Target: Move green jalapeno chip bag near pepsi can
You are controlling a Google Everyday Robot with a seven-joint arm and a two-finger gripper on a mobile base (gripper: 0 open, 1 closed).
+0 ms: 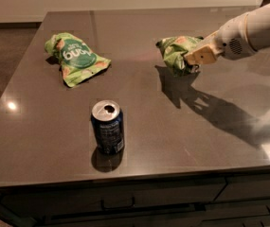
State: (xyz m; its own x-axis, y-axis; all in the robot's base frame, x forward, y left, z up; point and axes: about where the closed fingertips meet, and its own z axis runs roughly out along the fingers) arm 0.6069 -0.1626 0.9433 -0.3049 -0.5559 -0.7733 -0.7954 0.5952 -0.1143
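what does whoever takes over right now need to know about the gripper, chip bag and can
Gripper: over the table at the right of the view, closed on the green jalapeno chip bag, which seems lifted off the surface, judging by its shadow.
Pepsi can: upright near the front edge, left of centre, well apart from the bag.
Larger light-green bag: lying back left, not part of the job.
Done: bag grasped.
Left: carry it toward the front left, set it down beside the can, release.
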